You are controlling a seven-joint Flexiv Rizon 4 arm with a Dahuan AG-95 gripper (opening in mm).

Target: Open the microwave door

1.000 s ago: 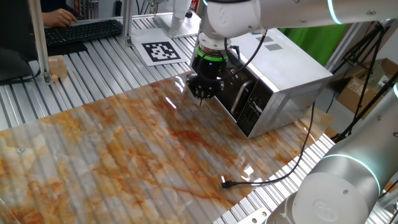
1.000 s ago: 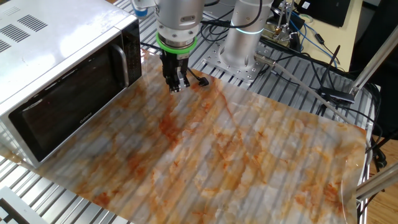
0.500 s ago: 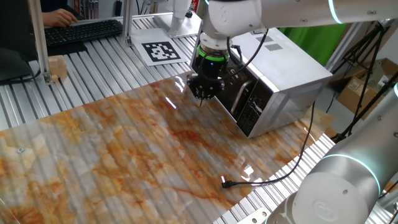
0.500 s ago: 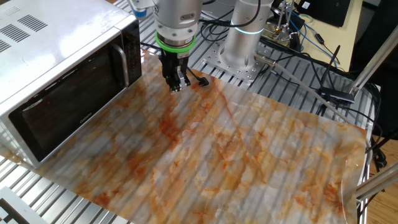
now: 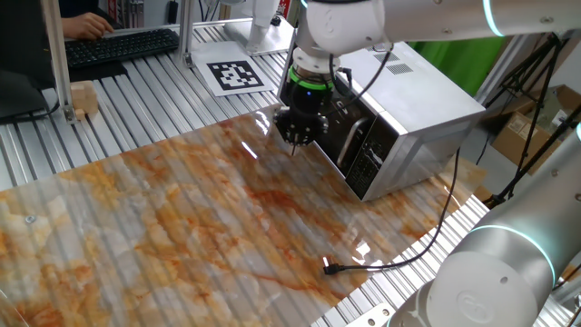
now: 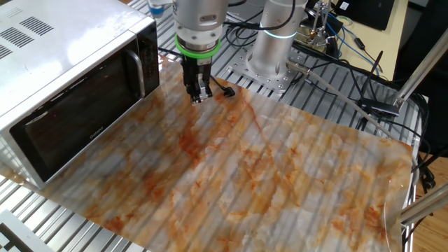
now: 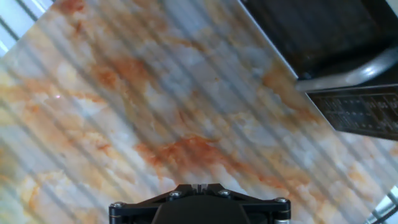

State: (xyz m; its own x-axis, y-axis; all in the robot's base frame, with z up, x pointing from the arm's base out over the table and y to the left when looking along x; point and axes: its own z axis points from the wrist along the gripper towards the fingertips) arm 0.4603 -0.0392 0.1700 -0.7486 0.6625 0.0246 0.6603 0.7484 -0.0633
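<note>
The microwave (image 6: 66, 77) sat at one side of the table, a silver-grey metal box with groups of vent slots cut into its flat top and a black power cord (image 5: 413, 245) trailing from it across the marbled orange-and-grey mat (image 6: 266, 175), the plug lying loose on the mat. Its front faced the open mat. The microwave door (image 6: 77, 122) was a broad glossy black glass panel, dark enough to mirror the mat's pattern, and it lay flush with the cabinet, closed. A vertical silver bar handle (image 6: 138, 72) ran along the edge of the door nearest the narrow dark button panel (image 5: 368, 163), which carried rows of small pale markings. In the hand view the handle (image 7: 348, 73) showed as a bright bar crossing between the black glass and the button panel. The gripper (image 6: 198, 92) hung pointing down just in front of the microwave, near the handle end of the door but apart from it, its tips above the mat and clear of the surface. Its two fingers stood close together with nothing between them. A printed black-and-white marker card (image 5: 233, 74) lay on the slatted metal table (image 5: 136, 100) beyond the mat.
</note>
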